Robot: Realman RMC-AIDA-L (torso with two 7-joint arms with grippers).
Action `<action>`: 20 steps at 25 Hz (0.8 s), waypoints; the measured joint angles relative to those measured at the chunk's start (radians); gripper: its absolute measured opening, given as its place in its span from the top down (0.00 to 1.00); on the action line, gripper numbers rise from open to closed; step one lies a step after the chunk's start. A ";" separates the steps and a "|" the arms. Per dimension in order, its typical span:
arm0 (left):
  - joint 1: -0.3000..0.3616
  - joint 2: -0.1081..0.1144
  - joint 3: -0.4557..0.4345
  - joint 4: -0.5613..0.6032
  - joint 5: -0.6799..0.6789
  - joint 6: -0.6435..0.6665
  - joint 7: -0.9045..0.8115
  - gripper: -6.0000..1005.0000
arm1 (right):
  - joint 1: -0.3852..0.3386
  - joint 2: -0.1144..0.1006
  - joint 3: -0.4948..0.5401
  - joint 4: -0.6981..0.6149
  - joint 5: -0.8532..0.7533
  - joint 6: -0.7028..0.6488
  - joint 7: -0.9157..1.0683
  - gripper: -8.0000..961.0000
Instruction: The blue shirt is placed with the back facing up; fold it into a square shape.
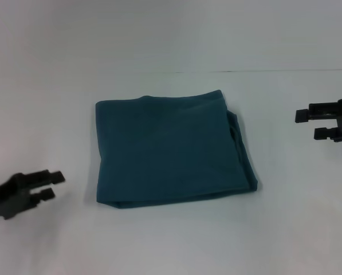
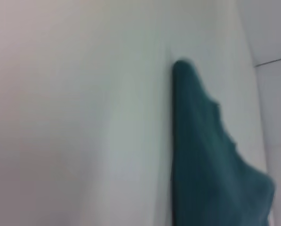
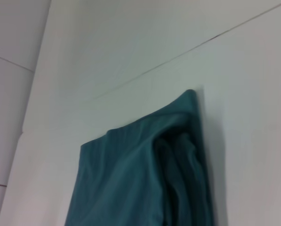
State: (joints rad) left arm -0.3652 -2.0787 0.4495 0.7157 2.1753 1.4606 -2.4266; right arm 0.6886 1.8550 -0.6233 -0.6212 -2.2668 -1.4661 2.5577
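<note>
Between the left gripper (image 1: pixel 51 185) and right gripper (image 1: pixel 315 124), the left slightly parted, the right wide open, both empty, the blue shirt (image 1: pixel 171 149) lies folded roughly square, seemingly finished.

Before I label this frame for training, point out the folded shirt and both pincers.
dark teal-blue cotton shirt (image 1: pixel 171 149), head view, top panel.
left pincer (image 1: pixel 49 185), head view, between fingertips.
right pincer (image 1: pixel 310 124), head view, between fingertips.

folded blue shirt (image 1: pixel 173 149), open tools apart
</note>
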 joint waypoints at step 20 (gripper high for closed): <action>-0.258 0.078 0.218 0.081 0.149 0.320 0.393 0.12 | 0.061 0.161 -0.092 -0.065 0.004 -0.245 -0.627 0.08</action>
State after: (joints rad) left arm -0.6234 -2.0011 0.6673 0.7963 2.3239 1.7807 -2.0336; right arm 0.7501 2.0164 -0.7155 -0.6866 -2.2631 -1.7110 1.9310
